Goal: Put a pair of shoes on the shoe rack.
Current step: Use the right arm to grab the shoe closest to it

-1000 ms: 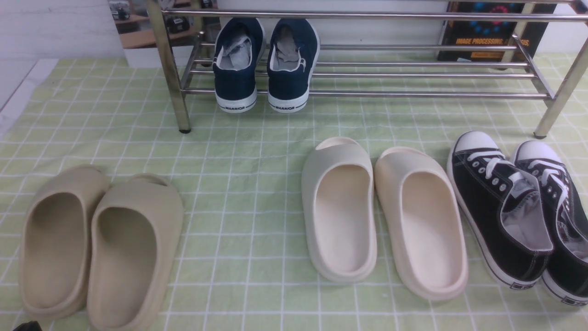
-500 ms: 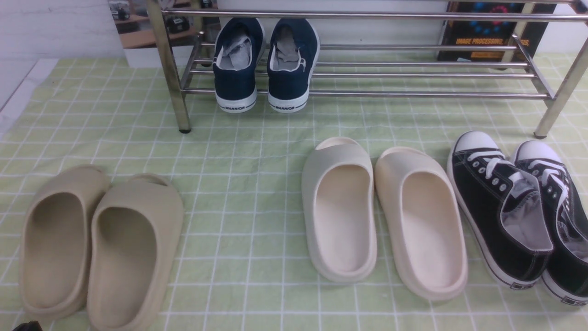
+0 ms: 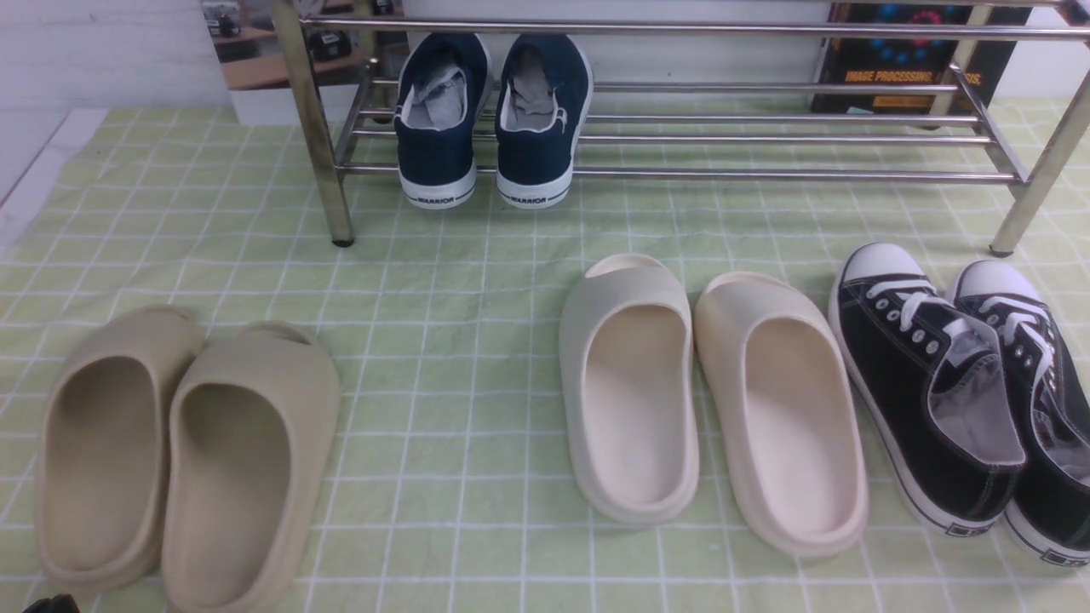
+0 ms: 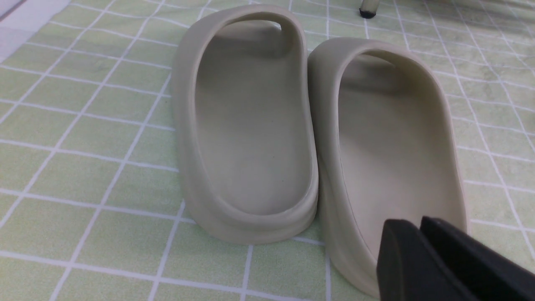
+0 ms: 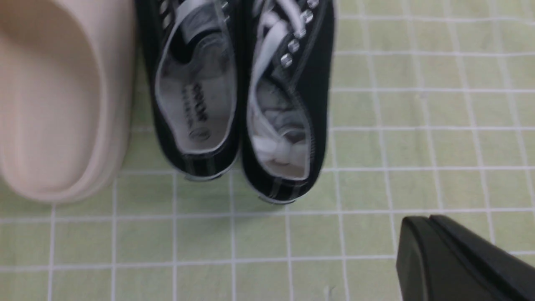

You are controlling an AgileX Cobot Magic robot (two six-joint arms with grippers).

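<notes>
The pair of shoes, two black canvas sneakers with white toe caps, lies side by side on the cloth at the front right, left shoe [image 3: 928, 383] and right shoe [image 3: 1039, 383], toes toward the shoe rack [image 3: 681, 175]. In the right wrist view the heels of both shoes [image 5: 196, 104] [image 5: 286, 121] face my right gripper [image 5: 430, 218], which is shut, empty and hangs a little behind them. My left gripper [image 4: 420, 221] hovers over the heel of a beige slide [image 4: 393, 138], its jaws together with nothing between them.
Navy sneakers [image 3: 490, 119] stand on the rack's left end. Two beige slides [image 3: 183, 451] lie at the front left and two cream slides [image 3: 707, 392] in the middle, next to the black pair. A dark book [image 3: 903, 60] stands behind the rack's right end.
</notes>
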